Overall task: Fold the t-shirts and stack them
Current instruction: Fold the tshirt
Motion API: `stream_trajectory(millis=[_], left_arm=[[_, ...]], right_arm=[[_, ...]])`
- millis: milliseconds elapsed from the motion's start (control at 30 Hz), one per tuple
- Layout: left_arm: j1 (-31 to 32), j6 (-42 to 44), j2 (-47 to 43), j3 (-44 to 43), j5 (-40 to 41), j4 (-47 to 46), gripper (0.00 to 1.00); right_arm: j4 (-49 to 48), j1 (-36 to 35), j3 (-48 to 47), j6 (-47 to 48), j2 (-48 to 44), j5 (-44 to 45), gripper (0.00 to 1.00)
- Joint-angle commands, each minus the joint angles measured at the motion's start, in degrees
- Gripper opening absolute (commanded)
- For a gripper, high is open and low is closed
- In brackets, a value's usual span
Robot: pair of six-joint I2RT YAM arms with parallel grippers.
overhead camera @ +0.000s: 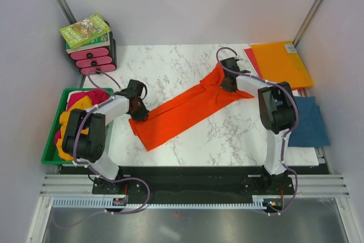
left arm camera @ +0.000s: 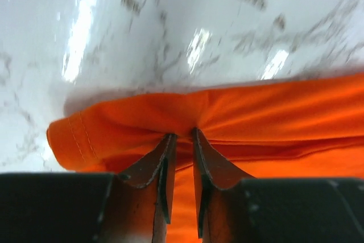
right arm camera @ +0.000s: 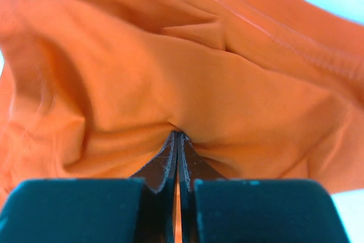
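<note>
The bright orange t-shirt (overhead camera: 187,112) lies stretched in a long diagonal band across the marble table (overhead camera: 170,66). My left gripper (overhead camera: 138,109) is shut on its lower left end. In the left wrist view the gripper (left arm camera: 182,135) pinches a fold of the orange cloth (left arm camera: 273,106) near a hemmed corner. My right gripper (overhead camera: 229,82) is shut on the upper right end. In the right wrist view the gripper (right arm camera: 178,134) pinches bunched orange cloth (right arm camera: 142,72). A teal-blue t-shirt (overhead camera: 310,120) lies flat at the right edge.
A green bin (overhead camera: 54,140) at the left holds mustard-yellow (overhead camera: 77,109) and magenta tees. An orange folder (overhead camera: 281,64) over a red one (overhead camera: 250,56) lies at the back right. A pink drawer unit (overhead camera: 94,58) with a book (overhead camera: 85,29) stands back left.
</note>
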State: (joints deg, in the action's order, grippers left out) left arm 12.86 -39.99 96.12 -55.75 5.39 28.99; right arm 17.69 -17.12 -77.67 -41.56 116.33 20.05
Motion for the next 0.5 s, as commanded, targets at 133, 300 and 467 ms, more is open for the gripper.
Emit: stream_trajectory(millis=[133, 300, 467], left_arm=[[8.1, -12.6, -14.7, 13.4, 2.0, 8.5, 0.24], [20.1, -21.2, -17.9, 15.2, 0.8, 10.1, 0.25], [28.3, -21.3, -14.4, 8.6, 3.6, 12.9, 0.26]], right_arm=[[11.0, 0.5, -19.3, 3.3, 16.9, -9.0, 0.08], [16.0, 0.3, -32.9, 6.3, 25.8, -14.7, 0.13], [18.8, 0.2, -40.5, 8.4, 26.1, -13.8, 0.16]])
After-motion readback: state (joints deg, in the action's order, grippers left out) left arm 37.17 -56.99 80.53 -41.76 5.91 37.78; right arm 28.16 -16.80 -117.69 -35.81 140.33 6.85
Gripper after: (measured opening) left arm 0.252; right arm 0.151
